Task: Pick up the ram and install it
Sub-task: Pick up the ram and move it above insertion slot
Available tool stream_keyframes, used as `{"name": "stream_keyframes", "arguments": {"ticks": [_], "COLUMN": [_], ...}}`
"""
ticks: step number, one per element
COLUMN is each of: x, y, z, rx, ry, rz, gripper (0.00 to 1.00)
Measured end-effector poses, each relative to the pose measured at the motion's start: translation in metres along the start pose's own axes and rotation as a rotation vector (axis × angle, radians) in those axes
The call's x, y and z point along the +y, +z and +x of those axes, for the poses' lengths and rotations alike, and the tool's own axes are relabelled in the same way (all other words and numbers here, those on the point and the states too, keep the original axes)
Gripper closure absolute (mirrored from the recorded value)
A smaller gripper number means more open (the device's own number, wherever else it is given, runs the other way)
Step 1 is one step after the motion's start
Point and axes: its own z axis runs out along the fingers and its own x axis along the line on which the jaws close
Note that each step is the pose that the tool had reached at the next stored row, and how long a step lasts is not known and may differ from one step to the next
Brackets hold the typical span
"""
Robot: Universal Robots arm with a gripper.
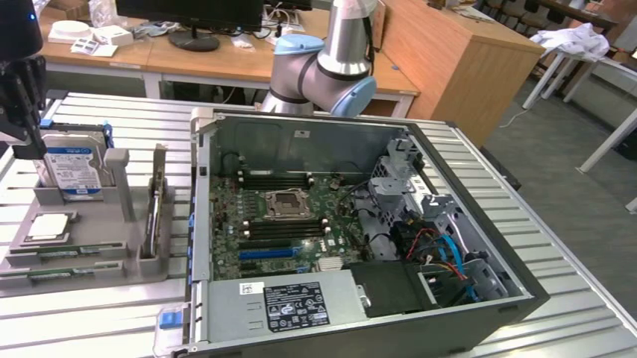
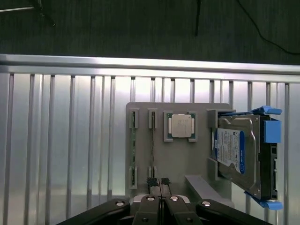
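Fingers of the gripper are clenched together on nothing, and we place them above the near end of the grey tray, upper left of the exterior frame. The ram sits in a tray slot just past the tips, on the side away from the hard drive, with its long axis nearly in line with the seam between the fingers. The open PC case is well apart, toward the exterior view's right.

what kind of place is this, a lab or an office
Probably a robotics lab or workshop for computer assembly: an open computer case sits on a slatted metal table, a grey fixture holds a hard drive and a processor, and office desks stand behind.
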Motion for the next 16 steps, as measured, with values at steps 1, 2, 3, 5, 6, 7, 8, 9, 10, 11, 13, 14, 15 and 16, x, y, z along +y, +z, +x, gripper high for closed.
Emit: {"name": "stream_keyframes", "arguments": {"ticks": [1,2,3,5,6,7,8,9,10,11,13,14,15,16], "x": [0.0,0.0,0.0,0.0,0.0,0.0,0.0,0.0,0.0,0.0,0.0,0.0,-0.0001,-0.0001], "y": [0.0,0.0,0.0,0.0,0.0,0.0,0.0,0.0,0.0,0.0,0.0,0.0,0.0004,0.0015], "z": [0.0,0.0,0.0,-0.0001,-0.0001,-0.0001,-0.0001,-0.0001,-0.0001,-0.0001,-0.0001,-0.0001,-0.0001,-0.0001], "rx": [0.0,-0.0001,-0.0001,-0.0001,0.0,-0.0001,-0.0001,-0.0001,-0.0001,-0.0001,-0.0001,-0.0001,-0.0002,-0.0003], "ry": [0.0,0.0,0.0,0.0,0.0,0.0,0.0,0.0,0.0,0.0,0.0,0.0,0.0,0.0], "rz": [0.0,0.0,-0.0001,-0.0001,-0.0001,-0.0001,-0.0001,-0.0001,0.0,0.0,-0.0001,0.0,0.0002,0.0006], "gripper": [0.89,0.89,0.89,0.89,0.89,0.89,0.83,0.77,0.77,0.77,0.7,0.7,0.7,0.7]}}
